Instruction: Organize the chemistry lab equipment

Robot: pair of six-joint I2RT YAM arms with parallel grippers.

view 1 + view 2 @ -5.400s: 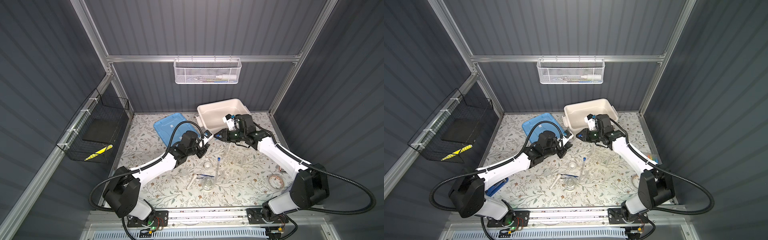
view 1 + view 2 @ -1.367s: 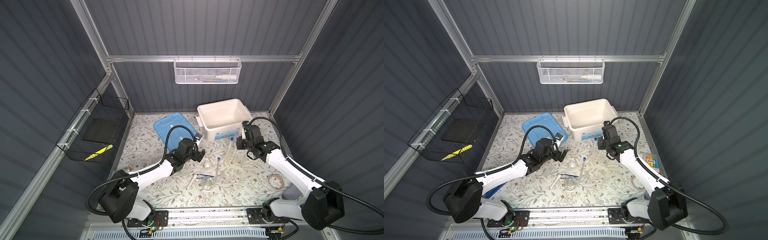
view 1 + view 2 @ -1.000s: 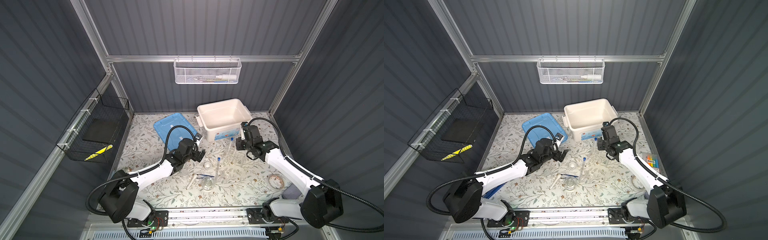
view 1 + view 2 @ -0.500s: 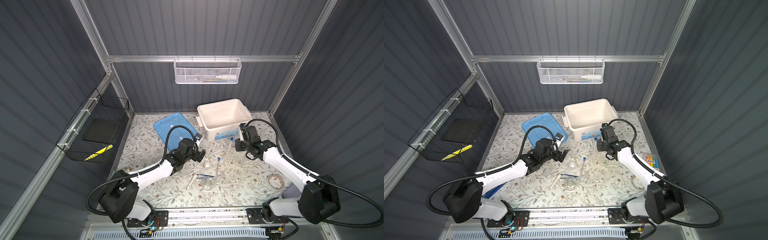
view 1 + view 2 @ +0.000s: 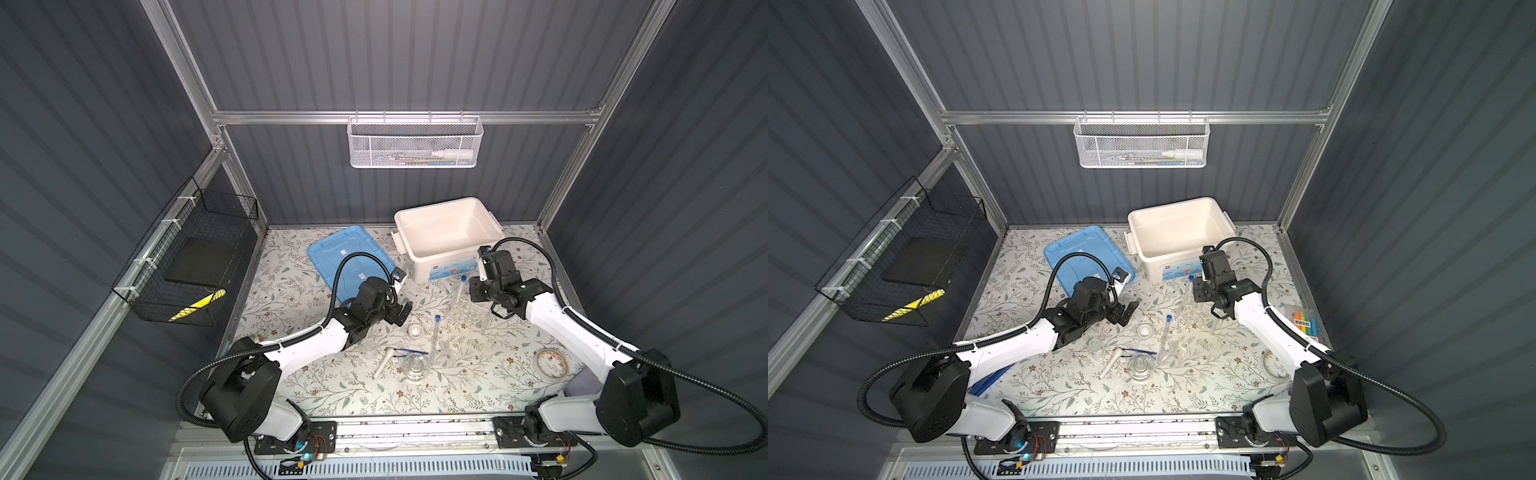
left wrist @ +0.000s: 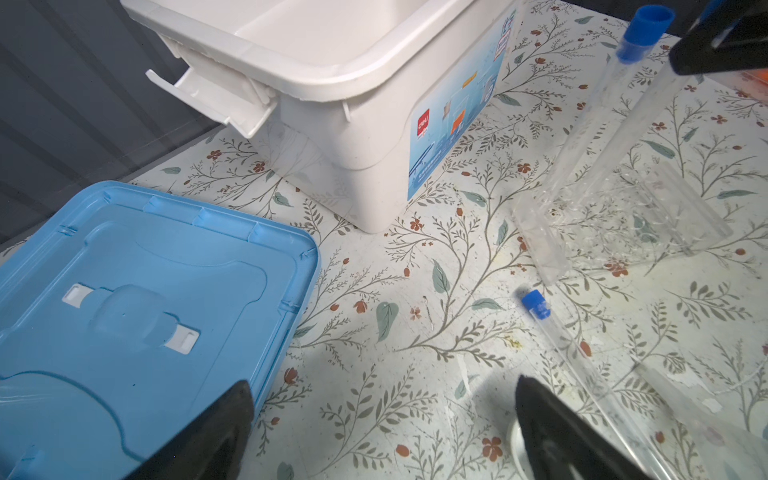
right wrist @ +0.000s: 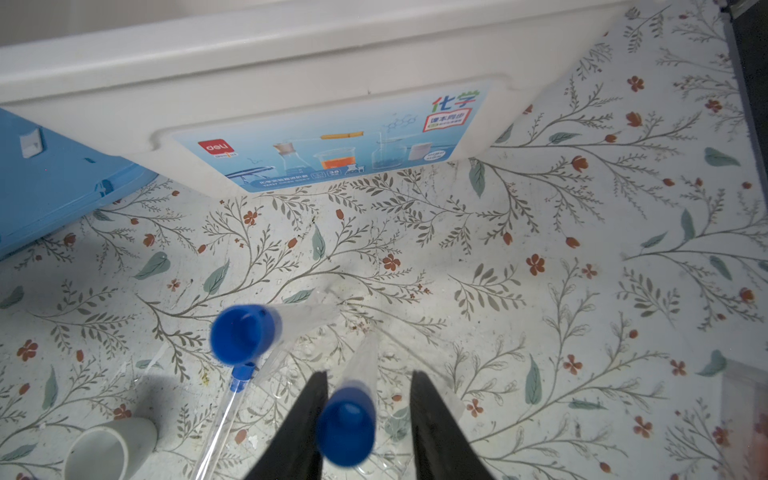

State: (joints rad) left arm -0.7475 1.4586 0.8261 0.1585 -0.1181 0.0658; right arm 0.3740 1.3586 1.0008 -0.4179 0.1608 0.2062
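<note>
A clear tube rack (image 5: pixel 467 318) stands in front of the white bin (image 5: pixel 446 237). One blue-capped test tube (image 5: pixel 463 277) leans in it. My right gripper (image 7: pixel 369 376) is open over the rack, its jaws around a second capped tube (image 7: pixel 346 428) standing there: one finger touches the cap, the other stands apart. A third tube (image 5: pixel 435 332) lies flat beside the small white bowl (image 5: pixel 415 331). The white pestle (image 5: pixel 382 362), blue tweezers (image 5: pixel 409 352) and glass vessels (image 5: pixel 414 368) lie nearer the front. My left gripper (image 6: pixel 384 384) hangs open and empty beside the bowl.
A blue lid (image 5: pixel 340 257) lies left of the bin. A tape roll (image 5: pixel 549 362) and a pack of markers (image 5: pixel 1306 322) lie at the right edge. A blue stapler (image 5: pixel 984 380) shows under the left arm. Wire baskets hang on the back and left walls.
The right gripper's jaws have spread apart around the tube standing in the rack, and the gripper has moved well to the right and down. The left arm has moved sideways and down, and its gripper has opened.
</note>
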